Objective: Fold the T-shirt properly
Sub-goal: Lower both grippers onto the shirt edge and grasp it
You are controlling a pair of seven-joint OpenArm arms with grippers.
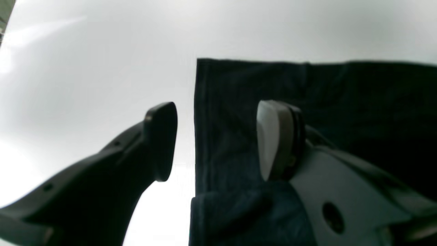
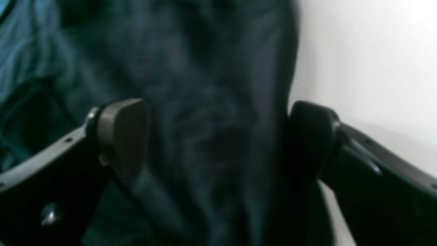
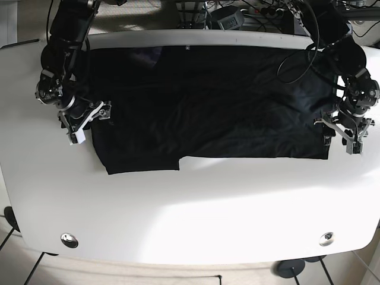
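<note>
A dark navy T-shirt (image 3: 208, 101) lies spread flat across the white table (image 3: 190, 208), with a stepped lower edge at the front left. My left gripper (image 3: 341, 139) is at the shirt's right edge. In the left wrist view it (image 1: 218, 140) is open and straddles the cloth edge, one finger over the T-shirt (image 1: 341, 102) and the other over bare table. My right gripper (image 3: 89, 126) is at the shirt's left edge. It (image 2: 216, 136) is open too, with the T-shirt (image 2: 211, 68) between its fingers and the outer finger at the cloth's border.
Cables and equipment (image 3: 237, 15) crowd the table's far edge. Two round metal fittings (image 3: 68, 239) (image 3: 326, 238) sit near the front corners. A wide strip of bare white table lies in front of the shirt.
</note>
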